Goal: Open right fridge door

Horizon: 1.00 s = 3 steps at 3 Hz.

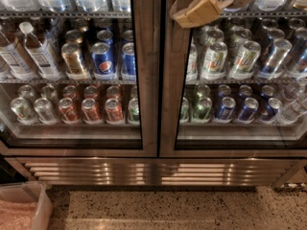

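Observation:
The right fridge door point(175, 104) is a tall glass pane in a brushed steel frame, standing flush with the left door. Green-and-white cans point(213, 56) and blue cans point(247, 108) show through its glass. My gripper point(184, 11) hangs at the top of the view, its tan fingers point(194, 14) against the right door's inner frame edge, close to the seam between the two doors. The white wrist behind it is cut off by the top edge.
The left fridge door point(146, 80) shows Pepsi cans point(103, 59), red cans and bottles. A steel louvred grille point(153, 172) runs below both doors. A translucent bin point(24, 207) sits on the speckled floor at bottom left.

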Motion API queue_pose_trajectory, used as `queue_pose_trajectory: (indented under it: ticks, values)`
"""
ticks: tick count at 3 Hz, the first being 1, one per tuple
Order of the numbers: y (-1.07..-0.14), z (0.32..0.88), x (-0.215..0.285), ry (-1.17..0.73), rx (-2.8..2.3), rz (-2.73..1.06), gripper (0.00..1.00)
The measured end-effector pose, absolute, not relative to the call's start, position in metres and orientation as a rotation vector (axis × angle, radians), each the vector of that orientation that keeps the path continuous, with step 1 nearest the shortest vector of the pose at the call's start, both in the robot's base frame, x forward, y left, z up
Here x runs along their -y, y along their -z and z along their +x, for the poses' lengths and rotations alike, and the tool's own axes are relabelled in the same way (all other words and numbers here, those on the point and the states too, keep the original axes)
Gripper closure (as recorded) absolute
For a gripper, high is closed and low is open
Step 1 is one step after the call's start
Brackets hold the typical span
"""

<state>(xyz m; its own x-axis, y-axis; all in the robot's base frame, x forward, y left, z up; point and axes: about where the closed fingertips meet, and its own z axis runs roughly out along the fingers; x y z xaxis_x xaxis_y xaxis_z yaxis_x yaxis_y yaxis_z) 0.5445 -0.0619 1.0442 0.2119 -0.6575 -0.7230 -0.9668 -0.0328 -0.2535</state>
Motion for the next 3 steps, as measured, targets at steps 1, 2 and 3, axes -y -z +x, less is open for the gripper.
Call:
queue_pose_trajectory:
  ticks: [1,2,3]
  values:
    - [-1.0468,0.5449,0.0635,-0.52,-1.504,-1.764,1.0]
    - [-1.0466,0.5446,0.0632,-0.505,-1.503,-1.76,1.0]
    - [-1.0468,0.5443,0.0624,-0.497,-1.504,-1.753,1.0]
